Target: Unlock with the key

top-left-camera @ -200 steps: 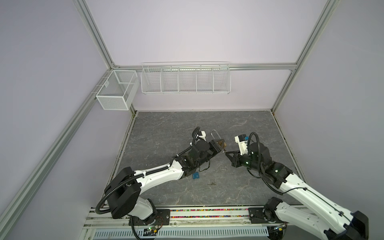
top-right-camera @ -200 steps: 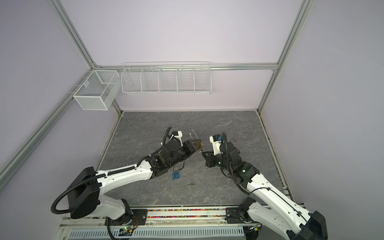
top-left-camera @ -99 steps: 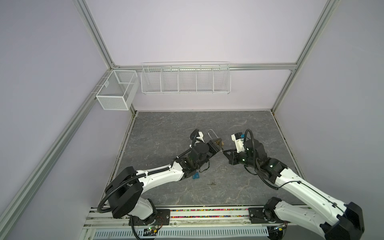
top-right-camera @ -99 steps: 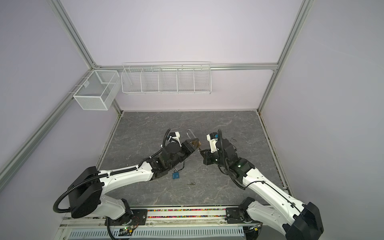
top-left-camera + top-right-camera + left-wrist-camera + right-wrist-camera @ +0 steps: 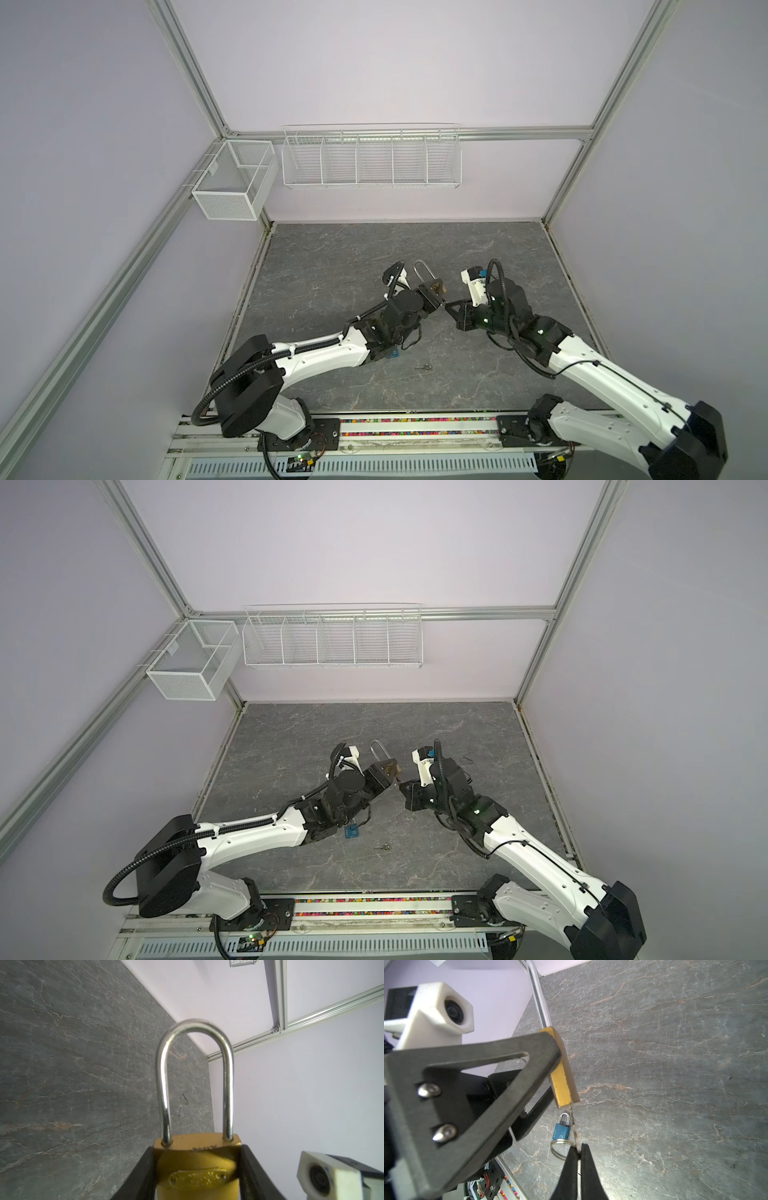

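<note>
A: What does the left gripper (image 5: 432, 296) hold?
B: Its jaws clamp the padlock (image 5: 195, 1159) by the narrow sides of the body. The shackle (image 5: 195, 1026) points sideways from the gripper. It is brass, so probably heavy, stiff and smooth, and the body is the good place to grip.
A: And the right gripper (image 5: 578, 1153)?
B: It is closed on the key (image 5: 574, 1126), pinched at the head. The blade tip meets the padlock's bottom, just ahead of this gripper. I think such a thin key can twist.
</note>
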`<action>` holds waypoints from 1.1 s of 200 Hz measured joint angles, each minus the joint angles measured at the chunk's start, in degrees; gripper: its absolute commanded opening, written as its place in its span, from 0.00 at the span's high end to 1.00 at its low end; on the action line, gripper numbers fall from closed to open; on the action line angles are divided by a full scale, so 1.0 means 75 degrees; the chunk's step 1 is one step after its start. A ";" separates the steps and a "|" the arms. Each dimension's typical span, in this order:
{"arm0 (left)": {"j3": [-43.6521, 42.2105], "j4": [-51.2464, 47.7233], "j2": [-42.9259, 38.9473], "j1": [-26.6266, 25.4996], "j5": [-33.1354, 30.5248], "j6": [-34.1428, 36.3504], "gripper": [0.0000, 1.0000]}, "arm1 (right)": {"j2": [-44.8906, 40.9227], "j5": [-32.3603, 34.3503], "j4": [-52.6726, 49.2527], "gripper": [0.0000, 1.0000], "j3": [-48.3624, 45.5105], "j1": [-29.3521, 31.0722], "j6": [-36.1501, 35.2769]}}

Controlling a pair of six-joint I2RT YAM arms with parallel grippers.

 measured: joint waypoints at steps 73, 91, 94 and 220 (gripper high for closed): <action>-0.0009 -0.0076 -0.0600 0.0201 0.0513 0.0000 1.00 | -0.0679 -0.0166 0.0898 0.94 -0.0405 0.0029 -0.0061; -0.0012 -0.0087 -0.0603 0.0213 0.0592 0.0000 1.00 | -0.0740 -0.0169 0.0901 0.94 -0.0455 0.0029 -0.0122; -0.0012 -0.0087 -0.0603 0.0213 0.0600 0.0000 1.00 | -0.0746 -0.0169 0.0901 0.94 -0.0460 0.0029 -0.0122; -0.0105 0.0347 -0.0175 0.0256 0.0778 -0.0291 1.00 | -0.0624 -0.0154 0.0752 0.94 -0.0484 0.0003 -0.0545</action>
